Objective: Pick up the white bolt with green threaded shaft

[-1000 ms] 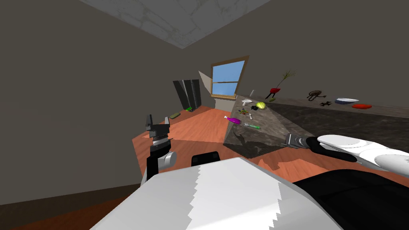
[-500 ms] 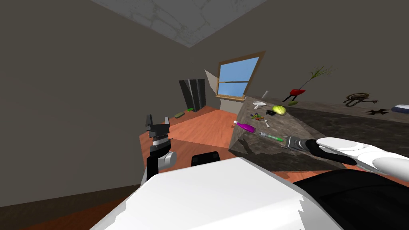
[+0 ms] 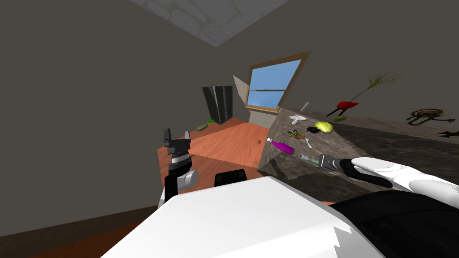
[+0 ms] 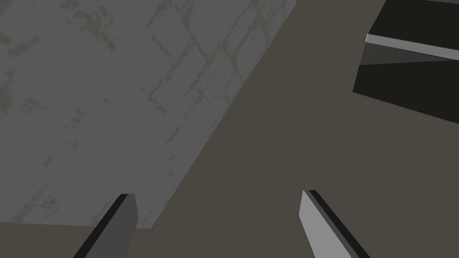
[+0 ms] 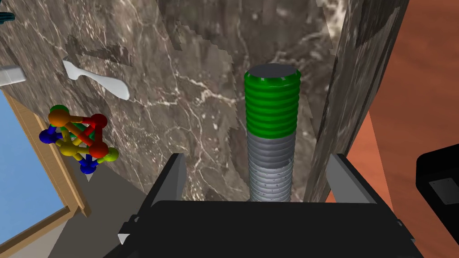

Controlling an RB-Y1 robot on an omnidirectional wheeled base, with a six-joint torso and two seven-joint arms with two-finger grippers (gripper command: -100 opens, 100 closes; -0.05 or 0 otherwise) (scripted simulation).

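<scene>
- The bolt lies on the counter near its front corner, just beside the edge that drops to the floor.
- The right gripper sits at the bolt's near end, a finger on each side, neither touching it.
- The bottle lies left of the bolt, by the same edge.
- The spoon lies behind the bolt, and the toy of balls and rods behind the bottle.
- Further back sit a round thing and a white thing with a handle, toward the window.
- The cabinet stands left of the window.
- The left gripper hangs over the floor, well left of the counter.
</scene>
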